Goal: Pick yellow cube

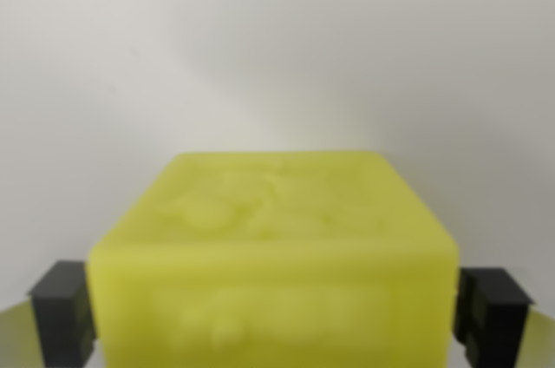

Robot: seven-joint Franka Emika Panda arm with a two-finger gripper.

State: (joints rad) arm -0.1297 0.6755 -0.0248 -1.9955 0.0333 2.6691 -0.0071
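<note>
yellow matte plastic cube (273, 255) sits between my gripper (276, 312)'s dark fingers (62, 307), which seem pressed on its sides; i judge the grasp made, the lift unconfirmed.

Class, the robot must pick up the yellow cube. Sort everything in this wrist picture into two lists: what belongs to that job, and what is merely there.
Belongs to the job:
yellow cube
hand, one dark finger on each side of the cube

Merely there:
plain pale surface behind; nothing else shows

The yellow cube (276, 255) fills the gap between both fingers (61, 312); beyond lies open surface.
</note>
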